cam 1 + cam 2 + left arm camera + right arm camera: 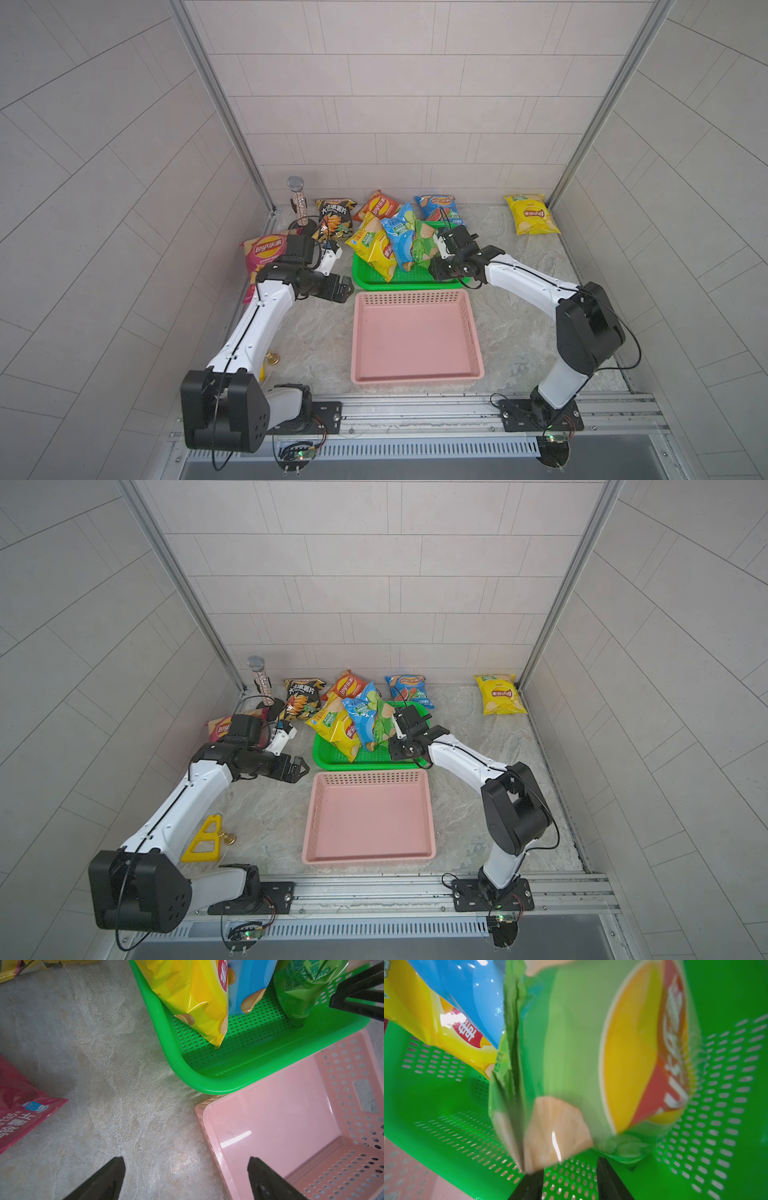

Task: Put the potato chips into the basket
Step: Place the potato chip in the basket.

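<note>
Glossy crinkled green chip bag (571,1053) is leaning in perforated green tray (399,286) behind pink basket (415,379); right gripper (569,1166) is sitting at its hem, grip unclear; left gripper (186,1158) is hanging wide beside basket.

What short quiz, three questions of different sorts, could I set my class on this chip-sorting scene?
1. True or false: the pink basket holds no bags.
2. Which bag is the right gripper closest to?
A) the yellow bag alone at the back right
B) the green bag in the green tray
C) the black bag
3. In one word, how do the jaws of the left gripper stand?
Key: 1 true; 2 B; 3 open.
</note>
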`<action>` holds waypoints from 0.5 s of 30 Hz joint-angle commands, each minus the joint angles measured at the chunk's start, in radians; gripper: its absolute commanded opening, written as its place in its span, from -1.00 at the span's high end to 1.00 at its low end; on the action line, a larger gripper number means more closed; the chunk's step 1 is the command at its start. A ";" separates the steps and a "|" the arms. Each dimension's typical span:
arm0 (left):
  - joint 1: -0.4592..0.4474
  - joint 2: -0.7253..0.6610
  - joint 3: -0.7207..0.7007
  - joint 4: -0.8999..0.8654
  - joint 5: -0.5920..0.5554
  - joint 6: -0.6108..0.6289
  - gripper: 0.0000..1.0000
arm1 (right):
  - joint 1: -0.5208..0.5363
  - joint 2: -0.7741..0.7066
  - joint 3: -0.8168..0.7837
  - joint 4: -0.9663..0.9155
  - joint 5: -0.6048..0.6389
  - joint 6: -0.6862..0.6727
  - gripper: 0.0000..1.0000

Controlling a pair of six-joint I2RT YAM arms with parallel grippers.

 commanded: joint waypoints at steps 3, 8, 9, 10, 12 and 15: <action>0.006 -0.012 -0.006 0.003 -0.007 0.009 -1.00 | -0.003 0.067 0.062 -0.040 0.014 -0.035 0.06; 0.006 -0.012 -0.006 0.004 -0.008 0.007 -1.00 | -0.024 0.119 0.101 -0.005 0.030 -0.043 0.01; 0.006 -0.011 -0.005 0.004 -0.009 0.007 -1.00 | -0.031 0.131 0.112 -0.002 0.026 -0.047 0.00; 0.006 -0.012 -0.006 0.003 -0.009 0.008 -1.00 | -0.034 0.143 0.126 0.002 0.022 -0.051 -0.01; 0.005 -0.013 -0.006 0.003 -0.010 0.007 -1.00 | -0.038 0.162 0.155 0.006 0.017 -0.060 -0.02; 0.006 -0.013 -0.006 0.004 -0.012 0.007 -1.00 | -0.039 0.181 0.197 0.006 0.015 -0.073 -0.03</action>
